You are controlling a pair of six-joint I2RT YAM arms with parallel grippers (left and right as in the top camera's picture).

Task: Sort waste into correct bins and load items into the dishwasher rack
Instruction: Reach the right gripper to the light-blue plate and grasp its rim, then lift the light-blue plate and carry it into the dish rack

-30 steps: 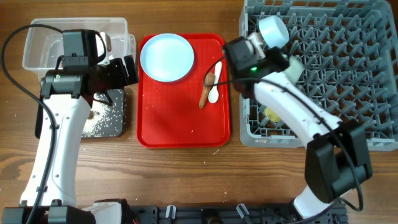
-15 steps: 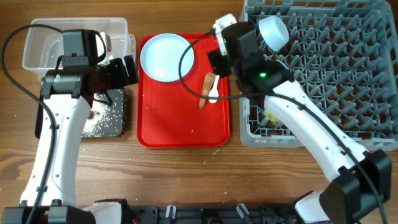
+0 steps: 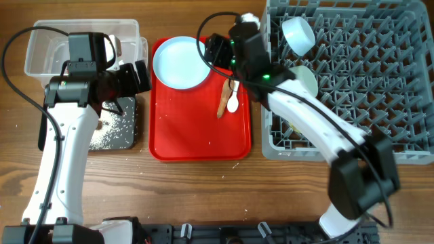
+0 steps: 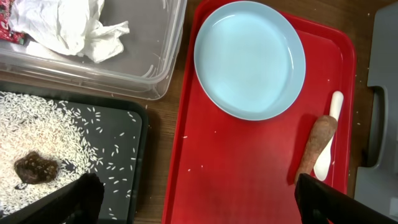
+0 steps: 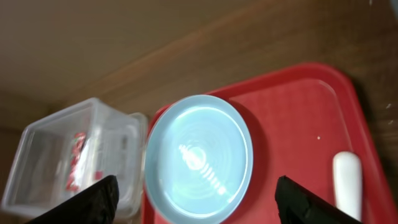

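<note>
A pale blue plate (image 3: 182, 62) lies at the back of the red serving tray (image 3: 200, 129); it also shows in the left wrist view (image 4: 249, 59) and the right wrist view (image 5: 199, 158). A brown food scrap (image 3: 223, 98) lies beside a white spoon (image 3: 232, 103) on the tray's right side. My right gripper (image 3: 215, 51) is open and empty, above the plate's right edge (image 5: 199, 199). My left gripper (image 3: 139, 76) is open and empty between the bins and the tray (image 4: 199, 202). Two bowls (image 3: 298, 32) (image 3: 306, 78) sit in the grey rack (image 3: 366, 102).
The clear tub (image 3: 47, 42) holds crumpled tissue (image 4: 68, 28) and a red-and-white wrapper (image 5: 74, 162). The black tray (image 3: 129, 132) holds rice crumbs and a dark lump (image 4: 36, 168). Something yellow (image 3: 296, 126) shows in the rack under my right arm.
My right arm has swung left from the rack's left side to over the plate on the red tray. The left arm has not moved.
</note>
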